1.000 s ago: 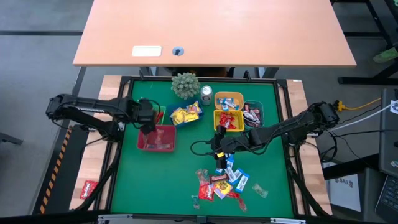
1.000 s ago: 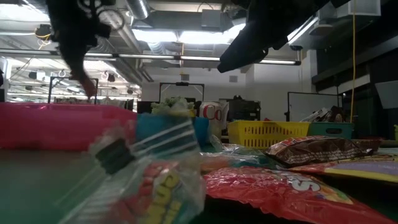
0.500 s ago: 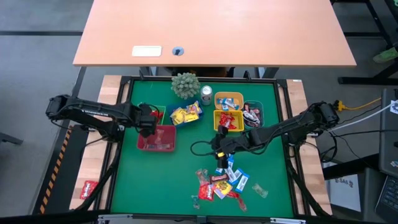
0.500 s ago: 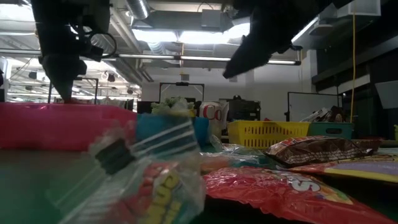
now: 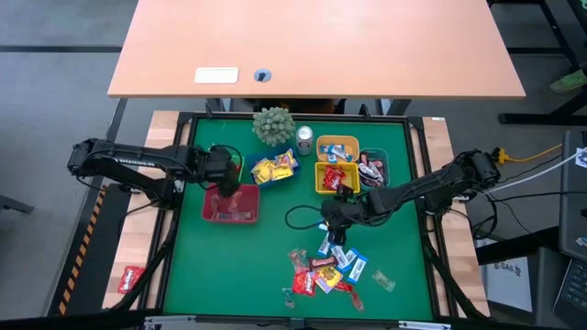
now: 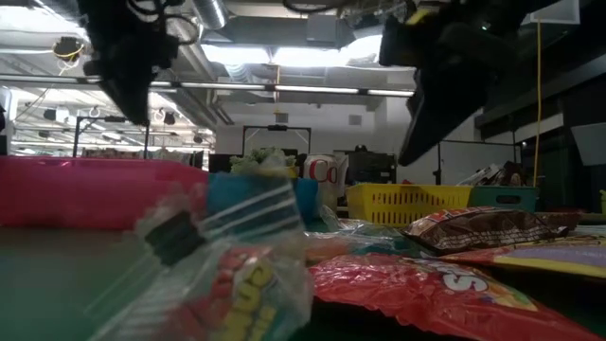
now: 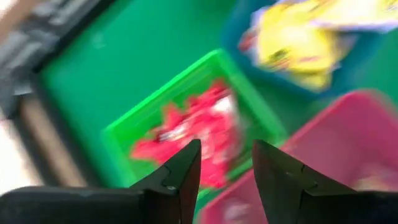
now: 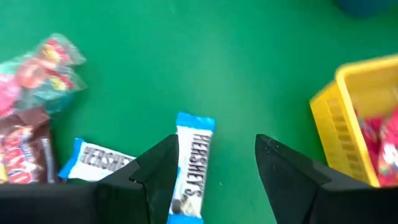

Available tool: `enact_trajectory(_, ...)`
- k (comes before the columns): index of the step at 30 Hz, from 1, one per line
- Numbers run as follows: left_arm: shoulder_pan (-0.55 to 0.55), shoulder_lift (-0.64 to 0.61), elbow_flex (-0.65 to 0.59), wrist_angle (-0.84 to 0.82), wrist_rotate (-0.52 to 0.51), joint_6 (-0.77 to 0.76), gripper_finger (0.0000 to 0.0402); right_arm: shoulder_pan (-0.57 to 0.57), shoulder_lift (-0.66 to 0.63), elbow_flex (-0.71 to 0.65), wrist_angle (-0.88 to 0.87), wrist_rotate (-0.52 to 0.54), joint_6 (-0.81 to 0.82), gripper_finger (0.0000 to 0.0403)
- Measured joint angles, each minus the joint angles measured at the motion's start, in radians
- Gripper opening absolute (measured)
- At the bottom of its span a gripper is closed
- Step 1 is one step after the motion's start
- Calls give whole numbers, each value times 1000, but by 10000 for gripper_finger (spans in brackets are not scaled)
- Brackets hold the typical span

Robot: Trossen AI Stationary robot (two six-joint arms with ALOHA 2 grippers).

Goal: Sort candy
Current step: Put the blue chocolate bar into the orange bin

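Note:
Loose candy [image 5: 326, 270] lies in a pile on the green mat near the front edge. My right gripper [image 8: 216, 146] hangs open just above the pile's far end. A blue-and-white bar [image 8: 189, 168] lies flat on the mat under the gap between its fingers, and a second such bar [image 8: 99, 162] lies beside it. My left gripper [image 7: 227, 149] hangs open at the left over the pink bin [image 5: 229, 203], with nothing between its fingers. Beyond it are a green bin [image 7: 186, 130] of red candy and a blue bin [image 7: 305, 43] of yellow candy.
A yellow bin, an orange bin [image 5: 337, 147] and a teal bin [image 5: 373, 165] stand at the back right. Left of them are a silver can [image 5: 304, 137] and a small plant [image 5: 273, 126]. A black cable [image 5: 298, 218] loops above the mat. One red candy [image 5: 131, 278] lies off the mat at the left.
My left gripper dipped to the pink bin's rim and has come up again. A reddish piece that showed at its fingertips a second ago is gone from there. My right gripper has tipped more steeply downward and shifted a little toward the candy pile.

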Motion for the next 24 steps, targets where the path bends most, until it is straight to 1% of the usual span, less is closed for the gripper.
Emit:
enact_trajectory(3, -5, 0, 0, 129, 48, 7, 131, 0, 0, -1, -39, 8, 65, 211)
enact_trajectory(7, -29, 0, 0, 313, 95, 86, 131, 0, 0, -1, -59, 7, 107, 211)
enact_trajectory(12, -78, 0, 0, 471, 106, 162, 131, 0, 6, -1, -34, -2, 108, 211)
enact_trajectory(17, -124, 0, 0, 516, 105, 164, 131, 0, 39, -1, 34, -8, 108, 211)
enact_trajectory(24, -166, 0, 0, 513, 104, 160, 131, 0, 103, -1, 54, -27, 108, 211)
